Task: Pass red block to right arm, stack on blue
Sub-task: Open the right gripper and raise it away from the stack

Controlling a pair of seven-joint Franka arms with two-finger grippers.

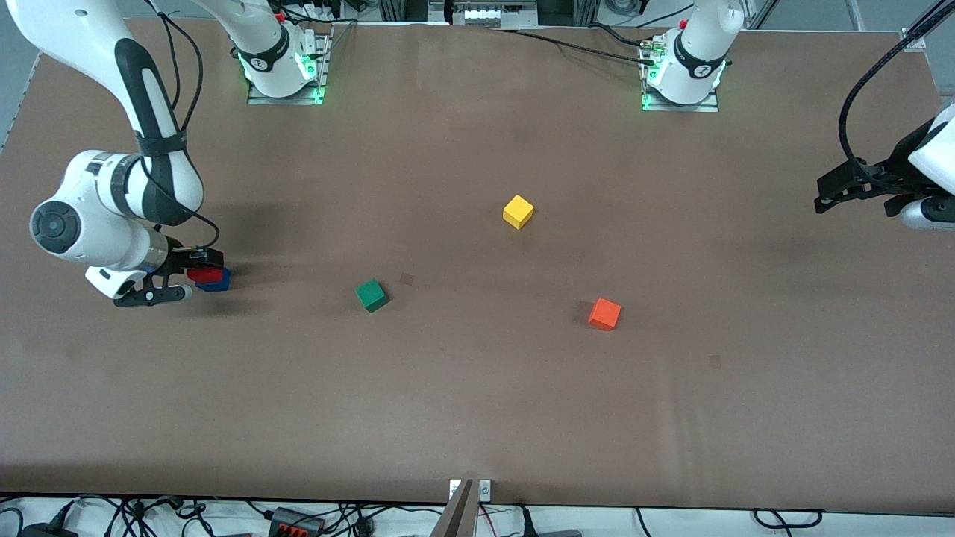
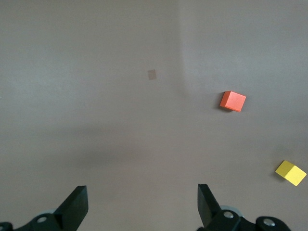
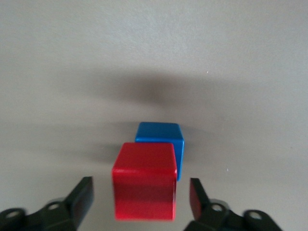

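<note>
The red block lies on top of the blue block near the right arm's end of the table, shifted a little so one blue edge shows. My right gripper is low around the stack and open. In the right wrist view the red block stands free between the fingers, a gap on each side, with the blue block under it. My left gripper waits open over the left arm's end of the table; the left wrist view shows the left gripper holding nothing.
A green cube, a yellow cube and an orange cube lie apart around the middle of the brown table. The left wrist view also takes in the orange cube and the yellow cube.
</note>
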